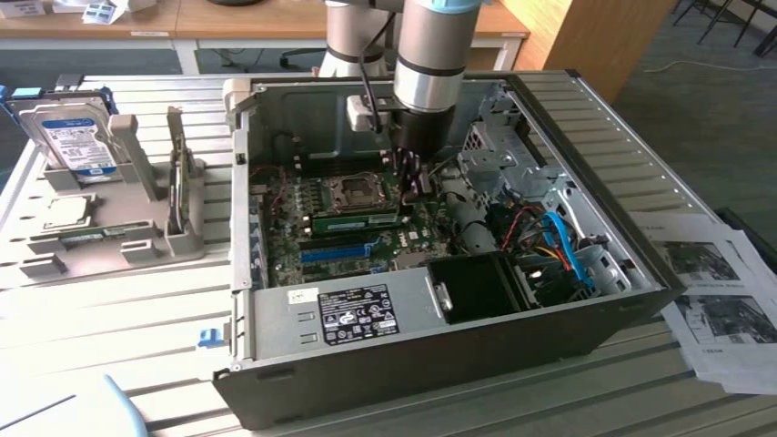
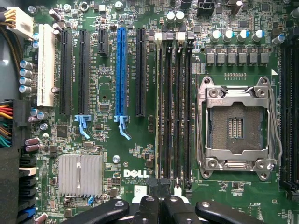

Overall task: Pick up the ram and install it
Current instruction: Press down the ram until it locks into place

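Looking from our gripper [image 2: 160, 201] outward, we see its jaws closed, the tips pressed together directly above the end of the memory slots [image 2: 174, 107] on the motherboard [image 2: 117, 154]. In the exterior view the ram [image 1: 358, 221] lies in a slot beside the empty processor socket [image 2: 236, 127], inside the computer case [image 1: 583, 309]. We judge the seating step in hand; what remains calls for firm, even downward pressure.

A green motherboard [image 2: 140, 154] is seen, crossed by one blue expansion slot [image 2: 121, 70], black slots and a white slot [image 2: 46, 65]. The ram [image 1: 357, 221] is shown green, and the heatsink [image 2: 80, 175] silvery and ribbed. The gripper [image 2: 161, 205] is coloured black.
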Robot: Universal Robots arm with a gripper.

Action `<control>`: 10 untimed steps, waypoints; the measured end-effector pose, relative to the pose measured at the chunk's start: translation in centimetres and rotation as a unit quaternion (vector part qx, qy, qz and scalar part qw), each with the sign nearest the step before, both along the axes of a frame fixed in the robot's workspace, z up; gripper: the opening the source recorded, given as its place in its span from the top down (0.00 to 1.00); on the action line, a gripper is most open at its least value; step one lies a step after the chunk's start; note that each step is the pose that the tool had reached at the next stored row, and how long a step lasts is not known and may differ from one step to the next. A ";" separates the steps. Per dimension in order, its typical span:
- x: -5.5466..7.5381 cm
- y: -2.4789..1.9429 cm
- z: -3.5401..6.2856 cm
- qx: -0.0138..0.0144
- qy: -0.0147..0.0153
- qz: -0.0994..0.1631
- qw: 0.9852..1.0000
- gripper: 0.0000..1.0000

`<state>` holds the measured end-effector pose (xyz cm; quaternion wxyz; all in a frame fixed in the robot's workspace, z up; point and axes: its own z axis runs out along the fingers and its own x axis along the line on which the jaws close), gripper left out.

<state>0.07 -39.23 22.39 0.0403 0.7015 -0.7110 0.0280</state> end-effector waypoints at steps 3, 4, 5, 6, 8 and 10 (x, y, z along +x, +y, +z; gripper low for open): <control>0.1 0.00 0.18 0.000 0.000 0.000 1.000 0.91; 0.1 0.00 0.23 0.000 0.000 0.000 1.000 0.91; 0.1 0.00 0.28 0.000 0.000 0.000 1.000 0.91; 0.2 0.00 0.33 0.000 0.000 0.000 1.000 0.91; 0.2 0.00 0.42 0.000 0.000 0.000 1.000 0.91; 0.2 0.01 0.43 0.000 0.000 0.000 1.000 0.91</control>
